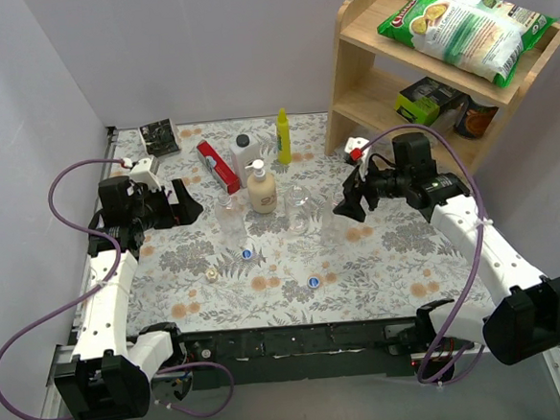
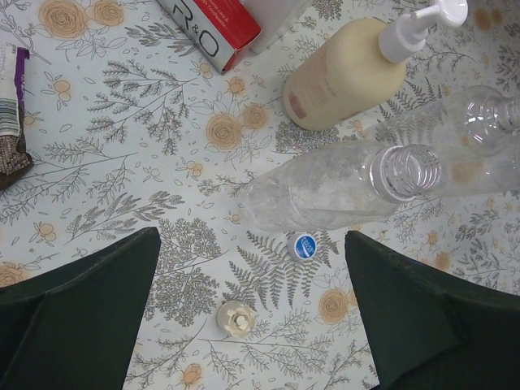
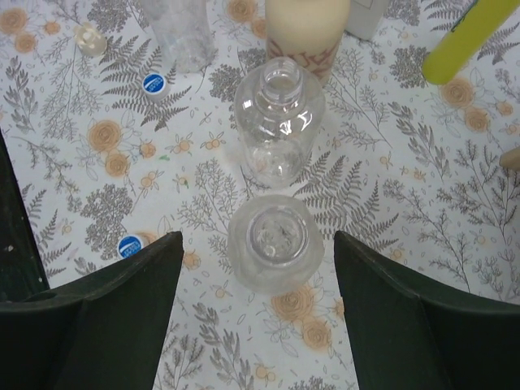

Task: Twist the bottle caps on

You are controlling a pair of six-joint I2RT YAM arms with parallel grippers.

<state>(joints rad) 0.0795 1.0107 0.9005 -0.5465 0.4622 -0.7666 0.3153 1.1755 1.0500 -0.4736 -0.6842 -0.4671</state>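
Clear bottles (image 1: 299, 207) upright, necks up, 3 caps (image 1: 247, 254) flat nearby

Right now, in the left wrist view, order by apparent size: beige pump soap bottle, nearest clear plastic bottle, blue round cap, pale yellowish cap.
1-2. Nearest clear plastic bottle and beige pump soap bottle: look alike, perspective unsure, unranked.
3. Pale yellowish cap, slightly bigger.
4. Blue round cap.

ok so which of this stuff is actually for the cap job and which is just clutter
For the job: blue cap, second blue cap, pale cap, three clear bottles.

Just lying about: pump soap bottle, yellow bottle, red box, white bottle, snack bag.
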